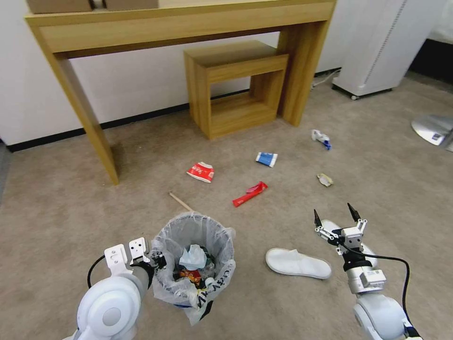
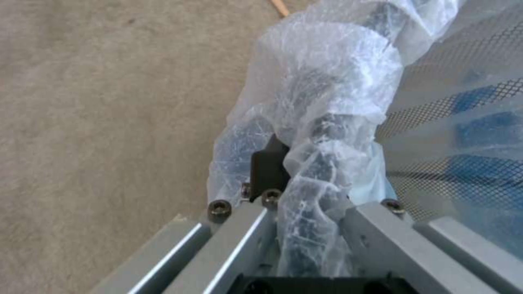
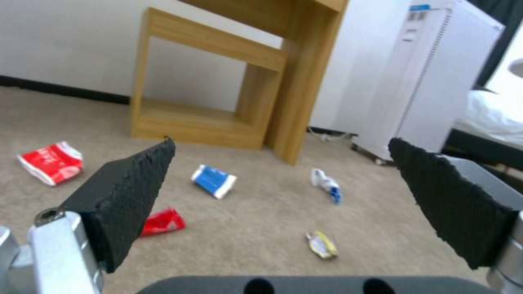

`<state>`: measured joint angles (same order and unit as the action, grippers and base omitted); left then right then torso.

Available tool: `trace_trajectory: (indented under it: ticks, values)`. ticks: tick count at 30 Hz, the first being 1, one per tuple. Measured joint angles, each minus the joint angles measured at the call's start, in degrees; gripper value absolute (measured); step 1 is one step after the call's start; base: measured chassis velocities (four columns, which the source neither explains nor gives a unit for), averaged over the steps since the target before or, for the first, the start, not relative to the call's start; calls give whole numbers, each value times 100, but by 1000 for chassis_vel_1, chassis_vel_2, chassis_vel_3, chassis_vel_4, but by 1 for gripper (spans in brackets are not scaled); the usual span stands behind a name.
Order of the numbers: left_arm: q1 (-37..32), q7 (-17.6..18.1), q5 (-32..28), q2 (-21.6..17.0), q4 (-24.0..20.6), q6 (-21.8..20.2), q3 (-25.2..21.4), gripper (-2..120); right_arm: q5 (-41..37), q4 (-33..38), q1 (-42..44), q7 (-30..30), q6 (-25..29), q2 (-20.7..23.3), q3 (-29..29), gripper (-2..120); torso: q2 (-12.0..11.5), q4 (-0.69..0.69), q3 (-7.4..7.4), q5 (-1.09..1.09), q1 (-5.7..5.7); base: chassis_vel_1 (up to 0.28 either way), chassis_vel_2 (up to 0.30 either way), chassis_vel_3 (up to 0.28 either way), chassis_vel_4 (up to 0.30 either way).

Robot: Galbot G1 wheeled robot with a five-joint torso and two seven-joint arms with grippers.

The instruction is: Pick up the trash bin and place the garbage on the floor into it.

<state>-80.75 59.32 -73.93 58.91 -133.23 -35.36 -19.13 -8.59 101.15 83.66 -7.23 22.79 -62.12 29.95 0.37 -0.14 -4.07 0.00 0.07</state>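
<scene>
The trash bin [image 1: 196, 259], grey with a crinkly white bag and litter inside, is at the lower left. My left gripper [image 1: 158, 260] is shut on the bin's bag-wrapped rim [image 2: 327, 102]. Garbage lies on the beige floor [image 1: 387, 189]: a red-white carton [image 1: 201, 171], a blue-white packet [image 1: 266, 159], a red wrapper [image 1: 249, 193], a crushed bottle [image 1: 321, 139], a crumpled scrap [image 1: 324, 179] and a wooden stick [image 1: 180, 201]. One white slipper [image 1: 297, 263] lies right of the bin. My right gripper [image 1: 335, 217] hangs open over a second slipper [image 1: 369, 251], which it mostly hides.
A long wooden table [image 1: 179, 23] stands against the wall, with a small wooden table [image 1: 236, 89] under it. A white appliance [image 1: 377, 47] and a metal base [image 1: 434, 128] are at the right. Open carpet lies between the bin and the litter.
</scene>
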Motion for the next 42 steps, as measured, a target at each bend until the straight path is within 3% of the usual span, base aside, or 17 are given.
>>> trace_trajectory:
  ticks: [23, 42]
  values:
    - [-180, 35, -96, -87, -208, 17, -177, 0, -19, 191, 195, 50, 292, -91, 127, 100, 0, 1, 0, 0, 0, -10, -9, -13, -8]
    - [-196, -13, 62, 14, -104, 43, -111, 0, -33, 63, 107, 37, 353, -72, -50, 100, 0, 1, 0, 0, 0, 0, 0, 0, 0]
